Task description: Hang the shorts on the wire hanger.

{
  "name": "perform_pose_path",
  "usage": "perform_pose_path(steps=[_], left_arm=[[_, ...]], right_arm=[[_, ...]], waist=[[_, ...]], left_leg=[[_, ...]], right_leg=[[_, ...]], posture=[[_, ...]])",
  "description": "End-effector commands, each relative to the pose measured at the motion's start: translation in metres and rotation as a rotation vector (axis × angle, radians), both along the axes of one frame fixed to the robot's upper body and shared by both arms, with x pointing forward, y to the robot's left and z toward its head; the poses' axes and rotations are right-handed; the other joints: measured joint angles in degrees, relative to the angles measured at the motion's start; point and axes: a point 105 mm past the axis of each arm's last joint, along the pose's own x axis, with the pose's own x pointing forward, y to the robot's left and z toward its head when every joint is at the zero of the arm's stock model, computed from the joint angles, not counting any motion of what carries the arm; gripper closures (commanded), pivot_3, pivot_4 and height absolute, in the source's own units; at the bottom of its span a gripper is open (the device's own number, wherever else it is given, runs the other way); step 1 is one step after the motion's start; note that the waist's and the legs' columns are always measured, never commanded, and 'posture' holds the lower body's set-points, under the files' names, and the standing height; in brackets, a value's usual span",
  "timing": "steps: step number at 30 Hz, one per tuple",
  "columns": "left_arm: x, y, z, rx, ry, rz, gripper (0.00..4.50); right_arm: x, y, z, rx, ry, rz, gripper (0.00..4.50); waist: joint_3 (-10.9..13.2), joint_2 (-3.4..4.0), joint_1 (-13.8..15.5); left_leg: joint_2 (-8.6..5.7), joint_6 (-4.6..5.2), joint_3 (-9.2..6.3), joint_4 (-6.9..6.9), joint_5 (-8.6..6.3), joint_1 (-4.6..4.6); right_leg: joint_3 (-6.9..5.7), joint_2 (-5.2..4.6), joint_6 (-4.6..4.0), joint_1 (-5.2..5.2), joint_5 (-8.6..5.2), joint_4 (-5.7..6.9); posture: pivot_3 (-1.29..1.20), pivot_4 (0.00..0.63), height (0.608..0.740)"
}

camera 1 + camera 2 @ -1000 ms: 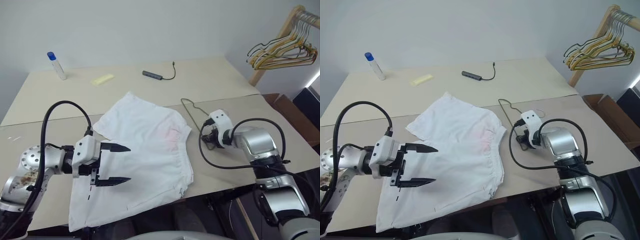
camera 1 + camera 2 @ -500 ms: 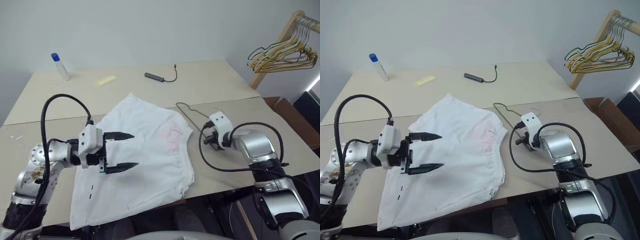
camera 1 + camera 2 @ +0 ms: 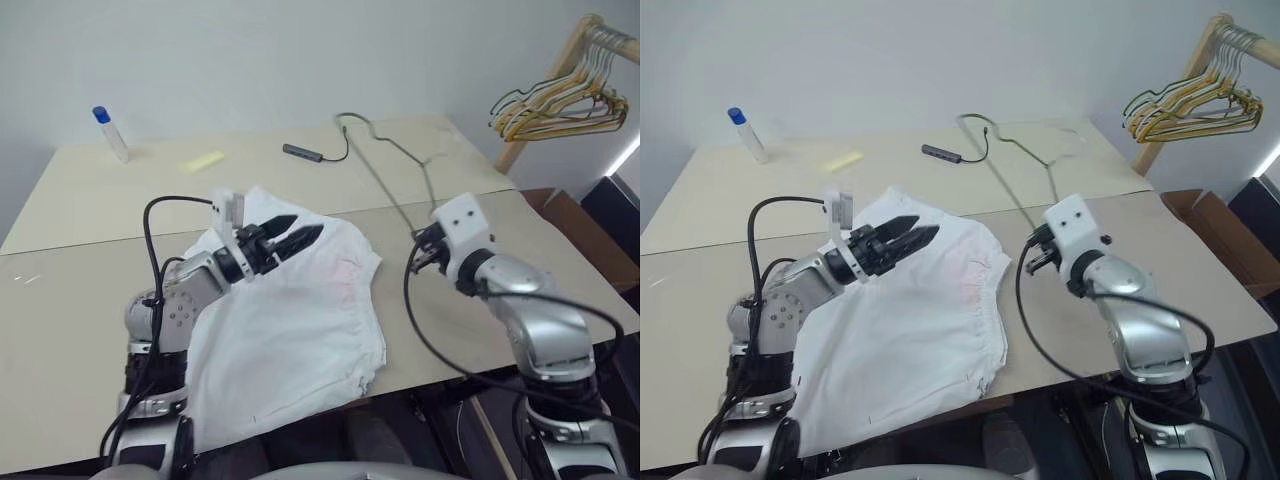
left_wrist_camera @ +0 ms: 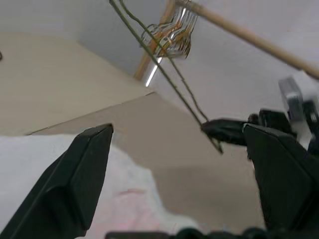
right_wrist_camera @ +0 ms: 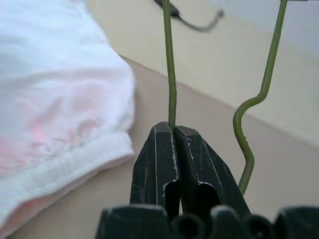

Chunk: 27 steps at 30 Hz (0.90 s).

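Note:
The white shorts (image 3: 300, 320) lie spread flat on the table, with a faint pink stain near the waistband. My right gripper (image 3: 422, 243) hangs above the table just right of the shorts, shut on the thin olive wire hanger (image 5: 169, 64). The hanger is lifted clear of the table and slants up and away toward the far side. My left gripper (image 3: 308, 226) hovers open over the far part of the shorts, pointing toward the hanger, with nothing between its fingers (image 4: 75, 189). The left wrist view has the hanger (image 4: 169, 77) ahead, pinched in the right gripper's black fingertips (image 4: 224, 130).
A blue-capped bottle (image 3: 108, 132), a yellow slip (image 3: 204, 160) and a dark adapter with a cable (image 3: 305, 151) lie on the far table. A wooden rack with bunched yellow and dark hangers (image 3: 560, 100) stands at the far right. The table's near edge (image 3: 440, 375) runs just below the shorts.
My right gripper has closed on the hanger and raised it off the table. My left gripper has swung forward and right over the shorts, rolling as it went, still open.

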Motion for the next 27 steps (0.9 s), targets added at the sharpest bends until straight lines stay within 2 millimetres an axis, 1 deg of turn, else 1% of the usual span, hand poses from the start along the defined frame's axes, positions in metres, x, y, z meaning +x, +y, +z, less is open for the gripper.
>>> perform_pose_path(steps=[1,3,8,11,16,19,24,27], left_arm=[[0.001,0.001,0.028,-0.135,-0.013,0.012,0.00],[0.005,0.005,0.032,-0.177,0.014,0.035,0.00],[0.012,0.011,0.036,-0.221,0.046,0.098,0.00],[0.018,0.014,0.040,-0.292,0.079,0.129,0.56],[0.015,0.016,0.048,-0.353,0.075,0.116,2.13],[0.014,0.013,0.046,-0.321,0.076,0.117,2.98],[0.015,0.014,0.047,-0.350,0.078,0.129,4.47],[0.015,0.014,0.049,-0.361,0.068,0.132,4.47]], right_arm=[[-0.013,0.024,0.028,-0.015,-0.199,0.118,4.46],[-0.016,0.033,0.028,-0.007,-0.224,0.152,4.46],[-0.022,0.047,0.025,-0.019,-0.278,0.218,4.46],[-0.023,0.050,0.022,-0.032,-0.289,0.243,4.50],[-0.020,0.050,0.020,-0.029,-0.296,0.232,4.50],[-0.017,0.050,0.019,-0.035,-0.306,0.221,4.50],[-0.015,0.052,0.018,-0.051,-0.326,0.212,4.50],[-0.015,0.054,0.017,-0.097,-0.347,0.231,4.50]], waist=[[0.0,0.00,-0.5],[0.0,0.00,-0.8],[0.0,0.00,-1.2],[0.0,0.00,-1.1],[0.0,0.00,-1.0],[0.0,0.00,-1.0],[0.0,0.00,-1.0],[0.0,0.00,-1.0]], left_leg=[[0.00,0.00,-0.01,0.00,0.00,0.05],[-0.03,0.00,-0.07,0.00,0.00,0.08],[-0.19,0.00,-0.42,0.00,0.00,0.10],[-0.22,0.00,-0.49,0.00,0.00,0.04],[-0.27,0.00,-0.56,0.00,0.00,0.01],[-0.28,0.00,-0.57,0.00,0.00,0.00],[-0.39,0.00,-0.68,0.00,0.00,0.00],[-0.41,-0.01,-0.70,0.00,0.00,-0.01]], right_leg=[[0.00,0.00,0.00,0.05,0.00,-0.01],[0.01,0.00,0.01,0.08,0.00,0.00],[0.00,0.01,0.00,0.13,0.00,-0.03],[-0.03,0.00,0.01,0.14,0.01,-0.12],[-0.02,-0.01,0.06,0.21,0.04,-0.25],[-0.02,-0.01,0.06,0.21,0.05,-0.26],[-0.01,-0.02,0.06,0.22,0.05,-0.26],[-0.02,-0.04,0.07,0.22,0.05,-0.26]], posture=[[-0.22,0.000,0.740],[-0.22,0.000,0.740],[-0.21,0.000,0.740],[-0.20,0.000,0.740],[-0.20,0.000,0.740],[-0.20,0.000,0.740],[-0.20,0.000,0.740],[-0.20,0.000,0.740]])
